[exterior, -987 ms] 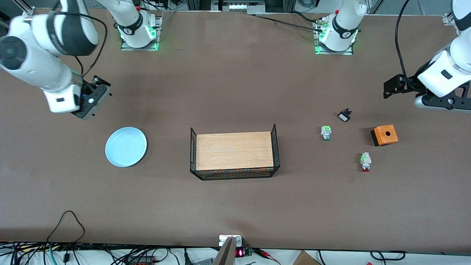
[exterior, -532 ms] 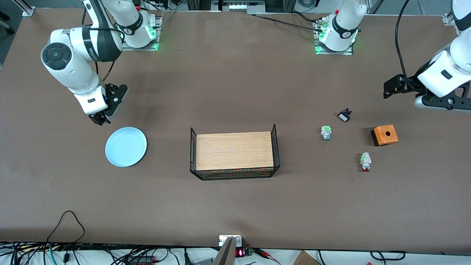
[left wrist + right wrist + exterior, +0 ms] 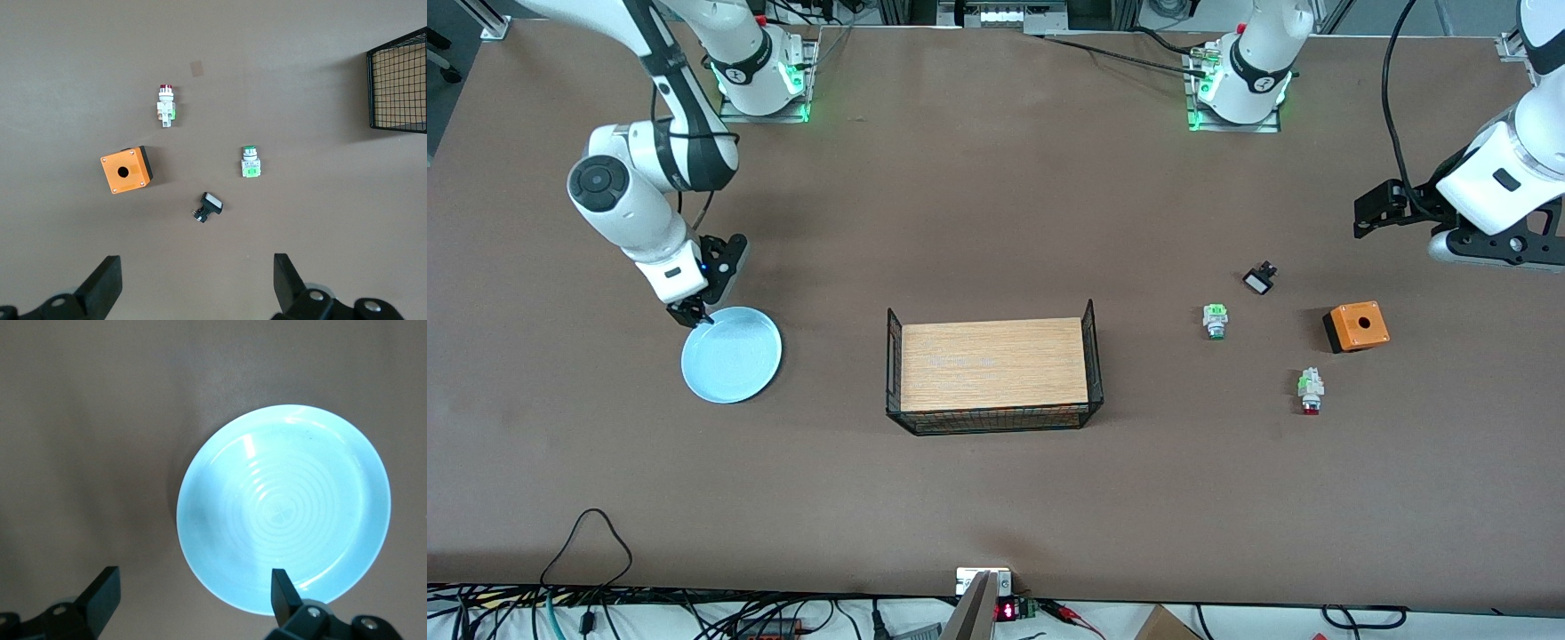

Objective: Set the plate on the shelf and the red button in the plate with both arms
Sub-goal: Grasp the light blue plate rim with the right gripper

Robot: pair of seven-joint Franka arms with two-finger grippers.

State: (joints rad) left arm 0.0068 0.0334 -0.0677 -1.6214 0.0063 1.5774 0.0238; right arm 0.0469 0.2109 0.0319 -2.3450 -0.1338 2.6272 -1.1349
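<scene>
The plate [image 3: 731, 355] is lying flat on the table [image 3: 996, 498] toward the right arm's end, level with the wire basket [image 3: 993, 420] holding a wooden board [image 3: 993, 364] at the table's middle; being round, the plate is showing no long axis, and its hollow face is pointing upward. The right gripper [image 3: 690, 314] is hanging over the plate's rim on the side toward the robot bases, with its two fingers [image 3: 101, 595] standing released and wide apart, grasping nothing; in the right wrist view one fingertip is sitting over the plate [image 3: 285, 526] rim and the other over bare table. The red button [image 3: 1311, 391] is lying on its side toward the left arm's end of the table, its long axis running from the base edge to the front-camera edge, with the red cap pointing at the front-camera edge. It is sitting nearer to the front camera than the orange box [image 3: 1355, 326], the green-capped switch [image 3: 1215, 321] and the small black part [image 3: 1260, 280]. The left gripper [image 3: 1371, 212] is waiting in the air near the table's edge at the left arm's end, with its fingers [image 3: 107, 283] released and spread, holding nothing
</scene>
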